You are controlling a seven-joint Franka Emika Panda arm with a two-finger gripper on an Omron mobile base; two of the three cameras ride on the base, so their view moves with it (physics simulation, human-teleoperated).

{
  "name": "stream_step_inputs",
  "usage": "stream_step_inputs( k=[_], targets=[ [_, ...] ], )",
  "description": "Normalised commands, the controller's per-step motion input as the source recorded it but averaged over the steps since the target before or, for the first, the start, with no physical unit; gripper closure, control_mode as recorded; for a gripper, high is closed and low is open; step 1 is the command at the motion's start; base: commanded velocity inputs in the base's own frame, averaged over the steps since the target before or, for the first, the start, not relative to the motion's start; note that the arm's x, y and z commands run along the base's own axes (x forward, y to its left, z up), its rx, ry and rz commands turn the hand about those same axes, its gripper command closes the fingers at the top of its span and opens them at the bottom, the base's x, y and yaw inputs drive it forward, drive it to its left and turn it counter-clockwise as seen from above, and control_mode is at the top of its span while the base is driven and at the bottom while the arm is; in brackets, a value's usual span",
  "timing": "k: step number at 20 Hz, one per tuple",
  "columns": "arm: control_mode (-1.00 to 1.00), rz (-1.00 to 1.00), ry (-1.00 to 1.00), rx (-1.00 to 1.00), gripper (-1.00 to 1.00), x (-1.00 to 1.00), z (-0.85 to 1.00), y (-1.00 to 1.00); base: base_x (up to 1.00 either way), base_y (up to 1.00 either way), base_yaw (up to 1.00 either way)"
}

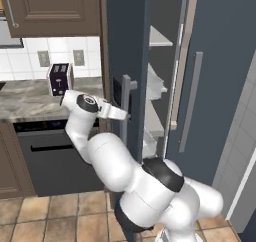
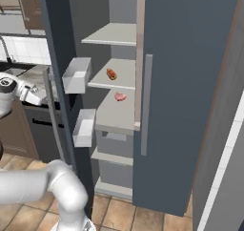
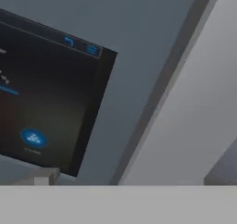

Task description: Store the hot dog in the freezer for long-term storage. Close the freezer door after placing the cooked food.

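Observation:
The hot dog (image 2: 111,74) lies on a pale grey shelf (image 2: 121,82) inside the freezer (image 2: 119,48). The freezer door (image 1: 125,36) stands partly open, and white bins (image 2: 76,75) line its inner face. My gripper (image 1: 125,116) is up against the door's outer face, beside the long grey bar handle (image 1: 126,93) and just below the dark control panel (image 1: 116,92). In the hand view the control panel (image 3: 46,102) sits very close, with the handle (image 3: 185,116) to its right. The jaws stand open and hold nothing.
A flat pink meat piece (image 2: 120,97) lies one shelf below the hot dog. The plain slate-blue panel (image 1: 220,76) with its grey handle (image 1: 191,101) is to the right. Left of the door are a toaster (image 1: 60,78), a stone counter (image 1: 25,98) and a dishwasher (image 1: 55,156).

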Motion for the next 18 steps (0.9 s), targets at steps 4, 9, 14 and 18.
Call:
stream_step_inputs(
  k=[4,9,14,18],
  targets=[
    [-1.00,0.21,0.00,0.24,-1.00,0.00,0.00,-1.00,0.00,0.00,0.00],
    [-1.00,0.23,0.06,0.19,-1.00,0.00,0.02,-0.89,0.00,0.00,0.00],
    [-1.00,0.10,0.03,0.26,-1.00,0.00,0.17,-0.54,0.00,0.00,0.00],
    [-1.00,0.14,0.03,0.14,-1.00,0.30,0.00,-0.48,0.00,0.00,0.00]
  ],
)
